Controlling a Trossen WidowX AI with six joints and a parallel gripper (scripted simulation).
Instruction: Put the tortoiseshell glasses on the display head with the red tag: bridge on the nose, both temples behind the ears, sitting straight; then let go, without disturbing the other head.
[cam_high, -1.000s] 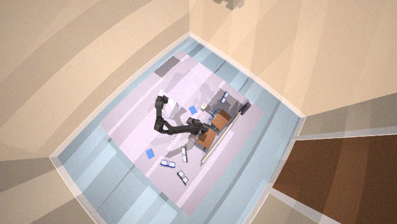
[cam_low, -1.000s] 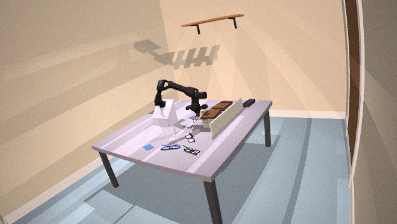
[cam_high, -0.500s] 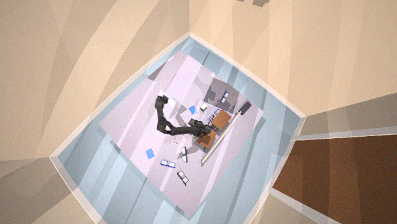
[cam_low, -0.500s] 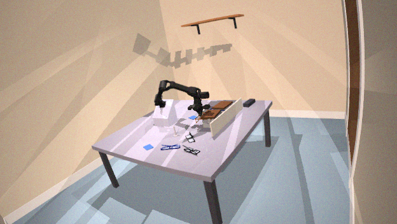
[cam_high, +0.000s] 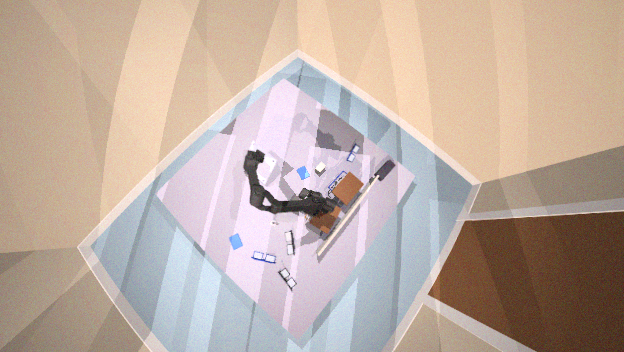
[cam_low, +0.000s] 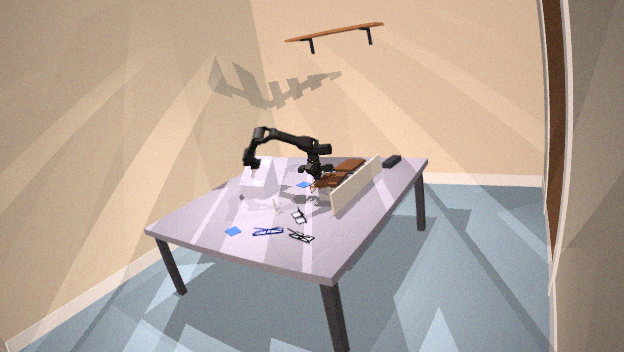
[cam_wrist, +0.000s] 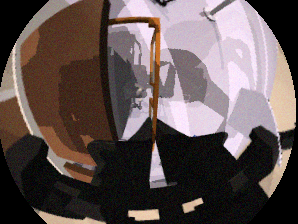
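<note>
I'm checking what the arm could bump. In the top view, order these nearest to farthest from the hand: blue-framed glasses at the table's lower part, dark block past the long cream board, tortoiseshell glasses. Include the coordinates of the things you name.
1. Tortoiseshell glasses (cam_wrist: 156, 75): in the hand (cam_high: 334, 205) (cam_wrist: 150, 120).
2. Dark block (cam_high: 384, 170): upper right.
3. Blue-framed glasses (cam_high: 264, 257): lower left.

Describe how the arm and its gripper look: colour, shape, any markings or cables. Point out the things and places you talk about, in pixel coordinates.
The arm (cam_high: 260, 196) (cam_low: 285, 136) is dark, near black, with slim links and chunky blocky joints. The gripper (cam_high: 332, 206) (cam_low: 316, 178) (cam_wrist: 150, 120) is black too, with angular, faceted parts and a few pale patches low in the wrist view. I can make out no cables or lettering.
</note>
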